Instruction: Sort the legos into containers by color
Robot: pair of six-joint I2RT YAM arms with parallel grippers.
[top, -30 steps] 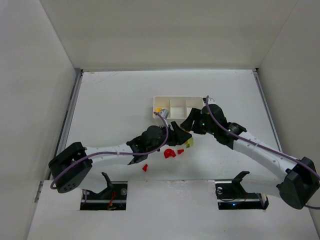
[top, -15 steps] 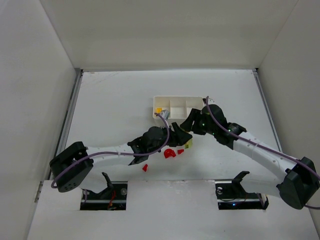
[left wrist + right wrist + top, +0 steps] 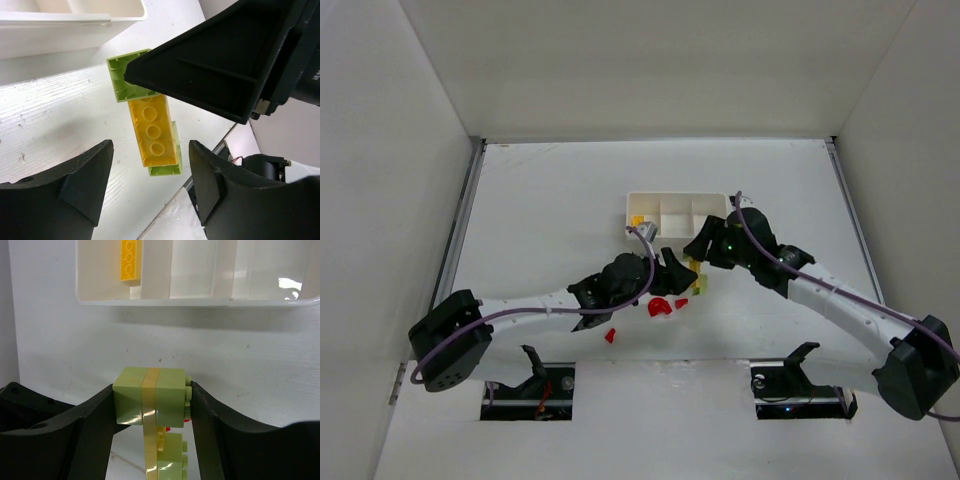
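A stack of pale yellow-green and yellow legos (image 3: 150, 395) is clamped between my right gripper's (image 3: 152, 390) fingers, well above the table in front of the white tray (image 3: 200, 301). In the top view the stack (image 3: 697, 284) hangs at the right gripper (image 3: 700, 258). My left gripper (image 3: 150, 150) is open, its fingers (image 3: 80, 185) on either side of the stack's lower end (image 3: 152, 132) without touching it. One yellow lego (image 3: 129, 260) lies in the tray's left compartment (image 3: 640, 215). Red pieces (image 3: 658, 307) lie near the left gripper (image 3: 676, 284).
Two more small red pieces lie on the table, one (image 3: 681, 302) beside the half-disc and one (image 3: 610, 336) nearer the front edge. The tray's (image 3: 677, 198) middle and right compartments show no pieces. White walls enclose the table on three sides.
My left gripper has shifted a little to the left, beside the stack. My right gripper still holds the stack and has edged slightly toward the tray.
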